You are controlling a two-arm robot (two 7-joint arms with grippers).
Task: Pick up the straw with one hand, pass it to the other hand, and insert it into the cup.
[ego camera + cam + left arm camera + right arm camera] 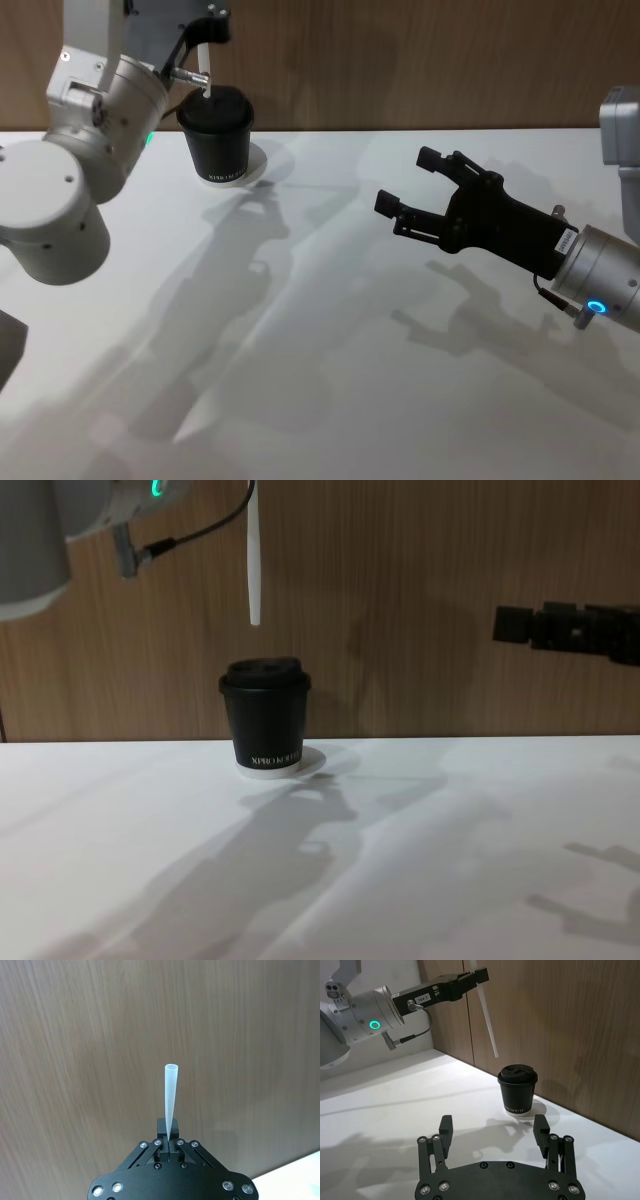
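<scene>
- Item 1, straw (487,1020): white, thin, straight. We log it in the air, near upright w/ a slight lean, pinched on its upper part by the left gripper (168,1135). The lower end hangs over the cup (265,725). In the chest view there is a clear gap btwn tip and lid, so no contact.
- Item 2, cup: black paper, black domed lid, white lettering near the base. It stands upright at the far side of the table (330,350), close to the wood wall (420,60), on the robot's left half. It has a small white base (306,763).
- Item 3, left gripper: black, on a silver arm w/ a green ring (374,1024). Its fingers are pressed onto the straw, and one open end of the straw sticks out past them in the left wrist view. Pos.: raised above the cup, near the wall.
- Item 4, right gripper (410,180): black, fingers spread wide. Pos.: held off the table on the robot's right, well apart from cup and straw. In the right wrist view we see the cup ahead of it, btwn the two finger lines. The wrist carries a blue ring (597,307).
- Item 5, table: white, matte, w/ shadows of both arms across it.
</scene>
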